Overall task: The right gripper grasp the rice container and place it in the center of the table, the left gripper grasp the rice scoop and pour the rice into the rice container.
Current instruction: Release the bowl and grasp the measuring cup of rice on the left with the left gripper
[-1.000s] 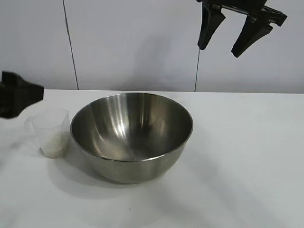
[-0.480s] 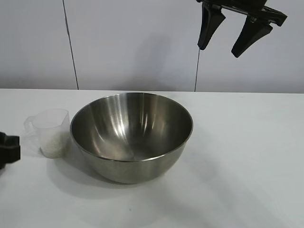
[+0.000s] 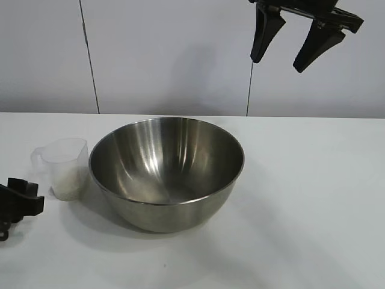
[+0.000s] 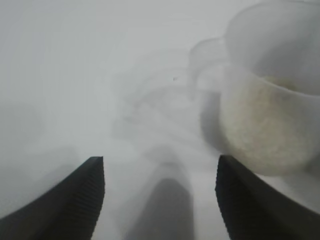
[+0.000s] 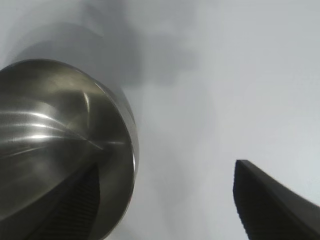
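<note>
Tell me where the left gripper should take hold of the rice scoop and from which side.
Grip the rice scoop across its tapered body, probably just under the rim, coming in low from its outer side, where the left gripper already waits with jaws open. Its handle points that way, and the rice container blocks the opposite side.

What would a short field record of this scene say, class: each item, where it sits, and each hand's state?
bowl: upright at mid-table, no rice seen inside
scoop: upright beside the bowl's left, holding rice, not gripped
left hand: low at the table's left edge, near the scoop, fingers open, empty
right hand: raised above and behind the bowl, fingers open, empty
table: white
</note>
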`<state>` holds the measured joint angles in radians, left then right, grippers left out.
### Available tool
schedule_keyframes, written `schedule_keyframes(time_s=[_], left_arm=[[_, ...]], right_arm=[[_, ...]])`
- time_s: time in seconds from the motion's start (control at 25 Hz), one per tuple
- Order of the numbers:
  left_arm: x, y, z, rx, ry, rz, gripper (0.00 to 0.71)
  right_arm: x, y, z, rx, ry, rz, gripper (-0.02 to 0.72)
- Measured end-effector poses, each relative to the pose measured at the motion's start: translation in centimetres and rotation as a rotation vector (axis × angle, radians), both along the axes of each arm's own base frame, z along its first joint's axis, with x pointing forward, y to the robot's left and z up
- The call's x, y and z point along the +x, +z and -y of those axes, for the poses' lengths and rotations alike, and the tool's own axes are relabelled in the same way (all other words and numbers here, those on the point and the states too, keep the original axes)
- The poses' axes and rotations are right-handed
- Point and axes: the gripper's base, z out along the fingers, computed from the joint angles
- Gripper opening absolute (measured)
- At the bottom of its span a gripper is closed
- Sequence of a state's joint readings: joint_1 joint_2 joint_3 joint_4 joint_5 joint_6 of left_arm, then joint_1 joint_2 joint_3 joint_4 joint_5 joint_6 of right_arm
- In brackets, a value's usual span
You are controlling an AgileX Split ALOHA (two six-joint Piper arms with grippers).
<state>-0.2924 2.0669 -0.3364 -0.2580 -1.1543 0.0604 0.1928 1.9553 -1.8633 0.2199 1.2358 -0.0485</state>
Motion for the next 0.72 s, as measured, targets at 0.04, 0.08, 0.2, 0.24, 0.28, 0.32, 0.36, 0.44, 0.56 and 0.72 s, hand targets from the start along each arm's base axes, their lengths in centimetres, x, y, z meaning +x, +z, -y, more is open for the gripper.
schedule_keyframes(time_s=[0.04, 0.08, 0.2, 0.24, 0.28, 0.32, 0.36, 0.44, 0.56, 0.72], left_arm=[[0.2, 0.0, -0.2, -0.009, 0.002, 0.0, 0.464], [0.3, -0.1, -0.3, -0.015, -0.001, 0.001, 0.463], [0.9, 0.1, -0.6, -0.025, -0.015, 0.014, 0.458], [1.0, 0.1, -0.7, -0.029, -0.026, 0.019, 0.458], [1.0, 0.1, -0.7, -0.032, -0.036, 0.019, 0.457], [1.1, 0.1, -0.8, -0.036, -0.044, 0.02, 0.458], [1.2, 0.1, -0.8, -0.041, -0.053, 0.019, 0.458], [1.6, 0.2, -0.8, -0.056, -0.055, 0.033, 0.458], [2.1, 0.4, -0.8, -0.085, -0.045, 0.046, 0.457], [2.6, 0.6, -0.6, -0.1, -0.07, 0.061, 0.457]], right_arm=[[0.0, 0.0, 0.0, 0.0, 0.0, 0.001, 0.516], [0.0, 0.0, 0.0, 0.001, -0.001, 0.003, 0.516], [0.1, 0.0, 0.0, 0.001, -0.001, 0.006, 0.516], [0.1, 0.0, 0.0, 0.001, -0.002, 0.007, 0.516], [0.1, 0.0, 0.0, 0.002, -0.002, 0.01, 0.516], [0.1, 0.0, 0.0, 0.002, -0.003, 0.013, 0.516], [0.2, 0.1, 0.0, 0.003, -0.004, 0.018, 0.516], [0.2, 0.1, 0.0, 0.005, -0.005, 0.024, 0.516], [0.2, 0.1, 0.0, 0.005, -0.005, 0.024, 0.516], [0.2, 0.1, 0.0, 0.005, -0.006, 0.026, 0.516]])
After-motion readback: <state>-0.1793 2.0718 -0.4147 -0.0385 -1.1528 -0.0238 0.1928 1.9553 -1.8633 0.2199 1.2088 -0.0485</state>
